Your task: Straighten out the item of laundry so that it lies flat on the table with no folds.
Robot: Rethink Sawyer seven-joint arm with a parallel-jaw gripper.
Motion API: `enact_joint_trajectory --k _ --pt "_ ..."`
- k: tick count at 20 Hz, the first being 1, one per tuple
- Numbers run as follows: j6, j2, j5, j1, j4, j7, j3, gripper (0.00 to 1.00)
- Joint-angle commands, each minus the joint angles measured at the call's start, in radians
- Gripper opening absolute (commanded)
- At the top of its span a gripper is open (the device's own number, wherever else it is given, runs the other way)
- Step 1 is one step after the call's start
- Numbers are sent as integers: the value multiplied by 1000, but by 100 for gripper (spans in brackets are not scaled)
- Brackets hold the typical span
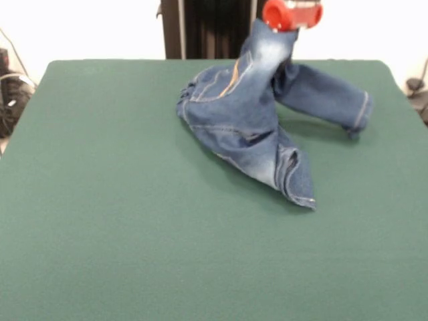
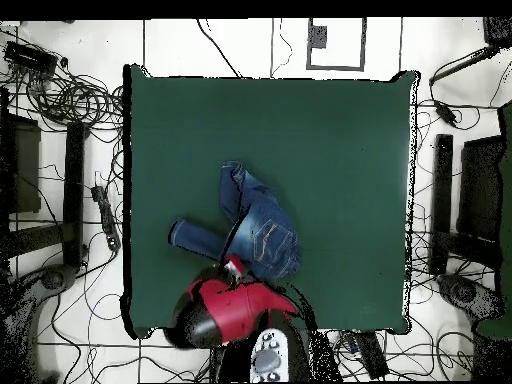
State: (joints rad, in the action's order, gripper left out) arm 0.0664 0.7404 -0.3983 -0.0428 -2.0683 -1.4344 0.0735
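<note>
The item of laundry (image 1: 241, 114), a small pair of blue jeans, lies crumpled near the far side of the green table (image 1: 100, 214). One part of it is pulled up into a peak that meets my red gripper (image 1: 281, 28), which is shut on the cloth there. One leg (image 1: 328, 93) stretches right and another folded part (image 1: 291, 174) points toward the near side. In the overhead view the jeans (image 2: 262, 225) lie near the table's (image 2: 340, 140) lower left, with the gripper (image 2: 233, 266) at their lower edge under the red arm (image 2: 235, 305).
Cables (image 2: 70, 100) and black stands (image 2: 455, 200) surround the table on the floor. Dark gear (image 1: 10, 93) sits beside the table's left edge in the front view. Wide green surface stretches on the near side of the jeans and to their left.
</note>
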Motion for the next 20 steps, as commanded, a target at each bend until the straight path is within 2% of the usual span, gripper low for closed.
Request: enact_joint_trajectory --k 1,12,20 --pt "-28 23 98 -44 -230 -355 37 0" --pt "-215 -19 221 -158 -390 -475 129 0" --pt "-381 -84 276 -192 -532 -584 98 0"
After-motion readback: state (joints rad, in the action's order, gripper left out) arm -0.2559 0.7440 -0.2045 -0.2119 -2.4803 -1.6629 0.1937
